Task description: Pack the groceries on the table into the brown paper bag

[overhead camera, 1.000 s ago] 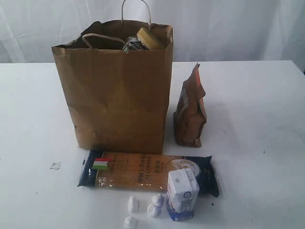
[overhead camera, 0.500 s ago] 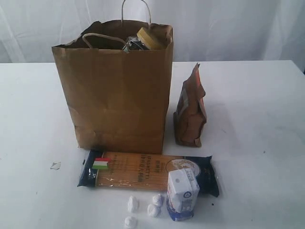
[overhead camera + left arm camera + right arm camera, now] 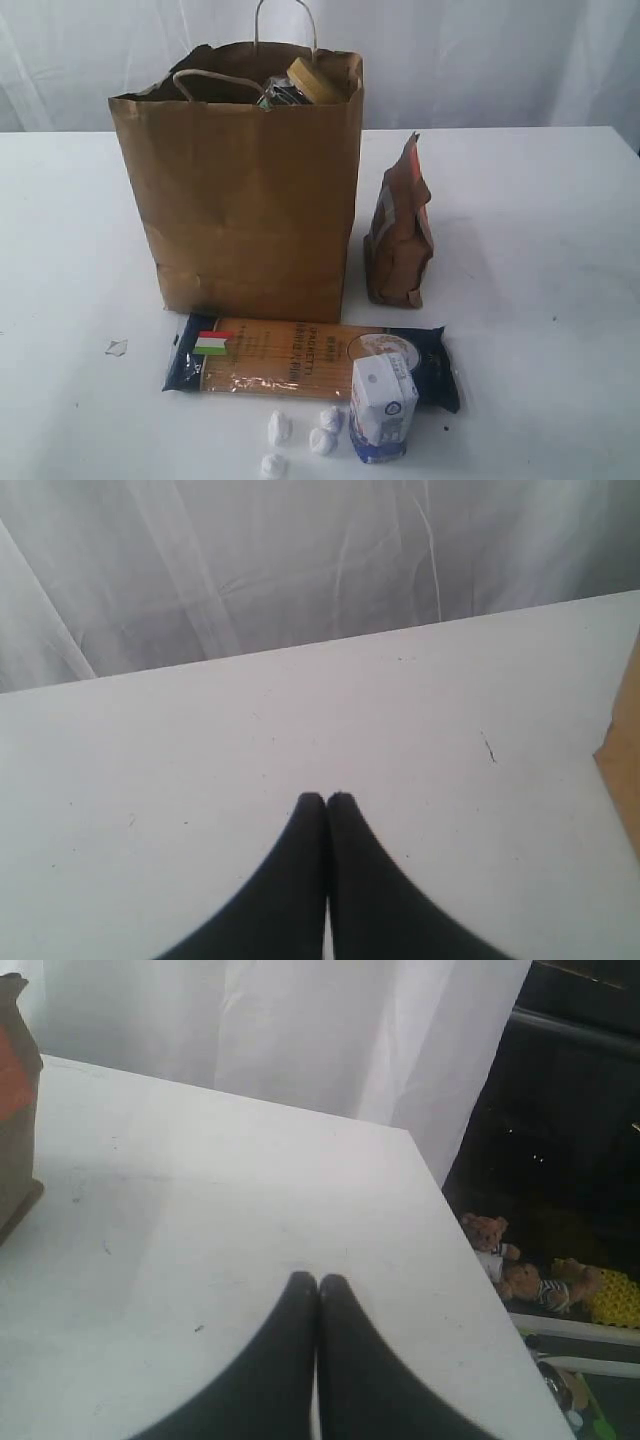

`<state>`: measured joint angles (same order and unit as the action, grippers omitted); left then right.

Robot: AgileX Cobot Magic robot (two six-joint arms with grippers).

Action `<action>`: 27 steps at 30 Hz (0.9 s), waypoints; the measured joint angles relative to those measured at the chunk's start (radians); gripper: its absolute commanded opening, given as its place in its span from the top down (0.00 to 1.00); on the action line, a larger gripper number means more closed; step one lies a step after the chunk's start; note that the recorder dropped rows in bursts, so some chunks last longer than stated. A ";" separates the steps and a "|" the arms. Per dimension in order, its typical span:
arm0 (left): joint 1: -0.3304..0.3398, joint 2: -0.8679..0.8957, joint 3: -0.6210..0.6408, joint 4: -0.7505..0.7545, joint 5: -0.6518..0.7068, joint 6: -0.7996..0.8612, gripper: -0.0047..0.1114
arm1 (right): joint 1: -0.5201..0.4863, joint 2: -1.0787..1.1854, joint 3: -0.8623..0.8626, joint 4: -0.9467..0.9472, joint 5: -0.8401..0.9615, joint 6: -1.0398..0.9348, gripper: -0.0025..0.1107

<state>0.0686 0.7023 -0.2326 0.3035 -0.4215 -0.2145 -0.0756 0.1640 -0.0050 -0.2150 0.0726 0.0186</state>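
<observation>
Brown paper bag (image 3: 245, 200): upright on surface (image 3: 540, 250), left of centre toward the rear in ext. view; rim ragged, mouth open, twine handles (image 3: 212, 77) standing up.
In bag: gold-lidded jar (image 3: 315, 80) tilted, lid showing above rim at the right-hand corner; dark glinting item beside it, ID not possible.
Brown pouch (image 3: 400, 235): upright, just right of the bag, narrow gap at base.
Spaghetti packet (image 3: 280, 358): flat, just in front of the bag, long side parallel to the bag's front.
Carton (image 3: 382, 408): upright at the packet's right end, overlapping it in view; contact cannot be told.
White lumps (image 3: 322, 440): four small crumpled pcs, left of carton, nearest the front.
Scrap (image 3: 116, 347): small clear bit, front-left of the bag, well apart from the rest.
Change vs earlier frames: none seen; bag, pouch, packet, carton and lumps all at the same positions.
Left fingers (image 3: 305, 820): pressed tip to tip, nothing between; over bare surface, bag edge at frame margin.
Right fingers (image 3: 295, 1300): closed together, empty; over bare surface, pouch at frame margin.
Surface cond.: white, flat, faint specks and scuffs.
Room: white curtain (image 3: 480, 60) behind; past the surface's edge in the right wrist view, a dark area w/ two teddy bears (image 3: 487, 1238).
</observation>
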 measured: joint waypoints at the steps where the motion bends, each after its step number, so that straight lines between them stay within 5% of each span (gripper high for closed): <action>1: 0.000 -0.009 0.006 0.002 0.000 -0.009 0.96 | 0.000 0.000 0.000 0.000 0.000 0.000 0.98; 6: 0.000 -0.019 0.010 0.011 0.056 -0.047 0.96 | 0.000 0.000 0.000 0.000 0.000 0.000 0.98; 11: 0.000 -0.019 0.010 0.005 0.277 -0.085 0.96 | 0.000 0.000 0.000 0.000 0.000 0.000 0.98; 15: -0.012 -0.043 0.014 -0.030 0.430 -0.274 0.96 | 0.000 0.000 0.000 0.000 0.000 0.000 0.98; 27: -0.014 -0.243 0.115 -0.045 0.489 -0.427 0.96 | 0.000 0.000 0.000 0.000 0.000 0.000 0.98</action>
<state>0.0542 0.4595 -0.1173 0.2589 0.0680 -0.6419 -0.0756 0.1640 -0.0050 -0.2150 0.0726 0.0186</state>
